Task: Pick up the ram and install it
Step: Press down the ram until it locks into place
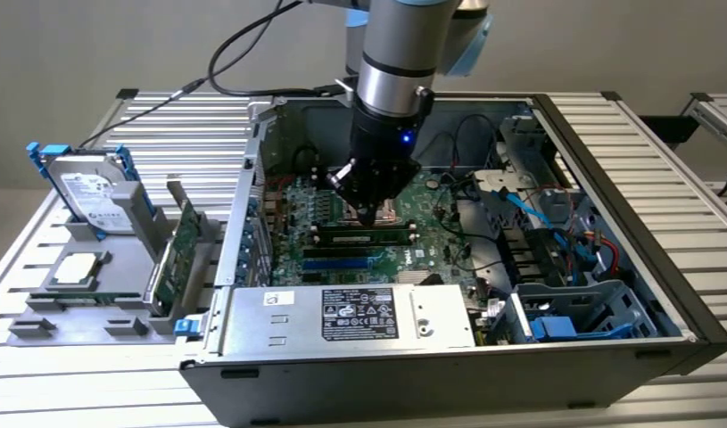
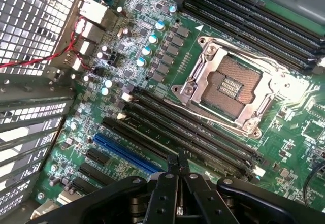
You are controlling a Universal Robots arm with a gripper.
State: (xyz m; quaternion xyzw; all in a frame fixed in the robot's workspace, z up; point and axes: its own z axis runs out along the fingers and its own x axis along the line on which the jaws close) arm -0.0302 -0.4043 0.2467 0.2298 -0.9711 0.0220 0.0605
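**Hovering Over the Motherboard, Jaws Closed and Empty**

Reaching down into an open computer case (image 1: 684,312), the robot arm's gripper (image 1: 372,210) hangs just above the green motherboard (image 1: 441,234), its two black fingers (image 2: 167,183) pressed together with nothing between them. In the exterior view, the ram (image 1: 363,237) lies seated lengthwise in a black memory slot directly below the fingertips, a narrow green stick with dark chips. The wrist view looks down on the empty processor socket (image 2: 228,89), flanked by long black memory slots (image 2: 188,127) and a blue slot (image 2: 124,155). Outside the case, toward the exterior view's left, a hard drive (image 1: 89,192) and a green expansion card (image 1: 182,245) stand in a grey holder (image 1: 36,312).
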